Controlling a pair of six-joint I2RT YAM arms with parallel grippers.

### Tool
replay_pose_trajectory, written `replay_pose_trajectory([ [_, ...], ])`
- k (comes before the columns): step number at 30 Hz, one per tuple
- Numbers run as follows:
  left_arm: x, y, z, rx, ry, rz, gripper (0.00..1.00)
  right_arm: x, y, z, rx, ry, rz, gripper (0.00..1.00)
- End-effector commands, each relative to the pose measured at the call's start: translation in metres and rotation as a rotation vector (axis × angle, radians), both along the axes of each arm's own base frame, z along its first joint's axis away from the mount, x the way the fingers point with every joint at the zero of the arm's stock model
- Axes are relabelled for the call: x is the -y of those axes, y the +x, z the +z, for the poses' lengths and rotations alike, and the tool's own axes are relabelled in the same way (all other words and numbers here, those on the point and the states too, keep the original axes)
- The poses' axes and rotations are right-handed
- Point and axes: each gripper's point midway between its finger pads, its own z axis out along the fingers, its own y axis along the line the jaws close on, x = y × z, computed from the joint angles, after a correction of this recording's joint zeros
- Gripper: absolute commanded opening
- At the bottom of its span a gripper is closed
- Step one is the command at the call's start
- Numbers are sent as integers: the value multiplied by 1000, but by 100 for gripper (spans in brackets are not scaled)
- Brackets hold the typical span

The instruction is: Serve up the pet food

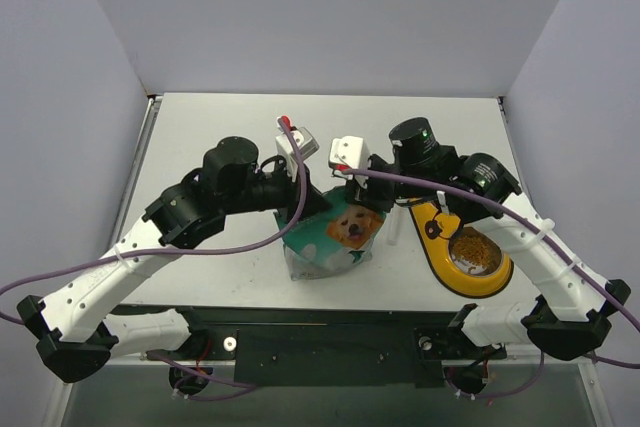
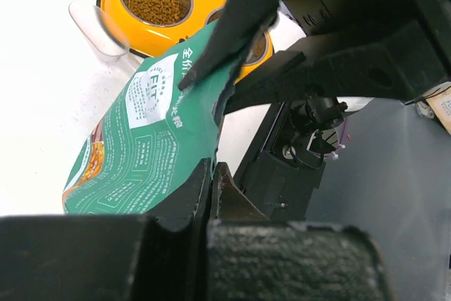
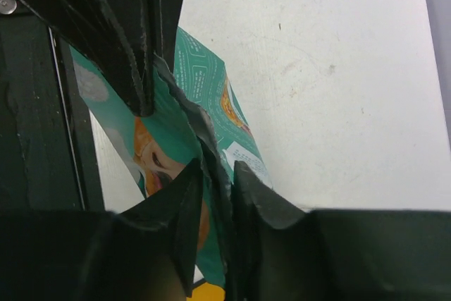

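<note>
The teal-green bag with a dog picture (image 1: 335,237) stands near the table's front middle, held up between both arms. My left gripper (image 1: 318,203) is shut on its top edge, the jaws pinched on the foil (image 2: 213,168). My right gripper (image 1: 362,197) is shut on the same torn top edge, and the crumpled foil runs between its jaws (image 3: 217,171). The bag is left of the middle in the left wrist view (image 2: 148,139) and hangs below in the right wrist view (image 3: 204,96). Pet food kibble (image 1: 478,250) lies in the near steel cup of a yellow double bowl (image 1: 447,269). The kibble also shows in the left wrist view (image 2: 155,3).
A clear plastic scoop (image 2: 99,29) lies on the white table between bag and bowl (image 2: 113,12). The bowl's second cup (image 2: 259,48) is mostly hidden behind the bag and the right gripper's fingers (image 2: 232,26). White walls enclose the table on three sides.
</note>
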Motion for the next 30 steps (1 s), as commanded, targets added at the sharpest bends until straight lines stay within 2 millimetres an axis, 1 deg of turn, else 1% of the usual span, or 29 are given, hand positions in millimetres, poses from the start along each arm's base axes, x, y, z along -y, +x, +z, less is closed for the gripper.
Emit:
replay_pose_trajectory([
  [1,6,0,42,44,-129,-11,3,12,9,5,82,-58,-62,0],
  [2,3,2,33,30,-88,10,16,16,12,4,91,-66,-82,0],
  [3,1,4,33,45,-68,21,21,20,15,11,115,-51,-111,0],
  [4,-5,5,24,32,-27,42,31,22,16,10,113,-43,-127,0],
  [5,-8,5,20,39,-7,49,34,24,15,16,114,-18,-137,0],
  [6,-12,4,15,36,10,54,41,26,13,18,111,-7,-139,0],
  [8,-14,1,4,32,29,48,44,28,12,23,91,28,-152,0],
  [11,-13,0,-3,26,46,41,46,35,17,29,75,75,-204,0],
  [13,-10,0,-7,29,52,39,47,33,16,32,50,103,-208,0],
  [14,-7,1,-7,29,54,35,47,30,14,39,48,121,-195,0],
  [16,-4,1,-7,38,66,26,46,31,11,43,40,133,-192,0],
  [18,-4,0,-8,64,87,21,36,34,9,41,41,132,-190,0],
  [19,-6,2,-9,78,100,35,24,36,10,39,39,131,-199,0],
  [21,-8,2,-5,97,106,29,12,38,7,33,26,112,-192,0],
  [22,-9,2,1,116,103,25,7,41,5,30,25,94,-189,0],
  [23,-10,-1,3,113,106,15,0,43,5,26,22,83,-194,0],
  [24,-12,-3,13,130,94,11,0,47,4,25,28,76,-199,0],
  [27,-15,-7,31,141,56,-13,0,53,1,17,17,50,-220,0],
  [28,-13,-6,31,129,57,-15,0,55,-1,17,11,46,-223,0],
  [30,-8,-7,35,108,53,-30,0,54,-6,22,-1,70,-217,0],
])
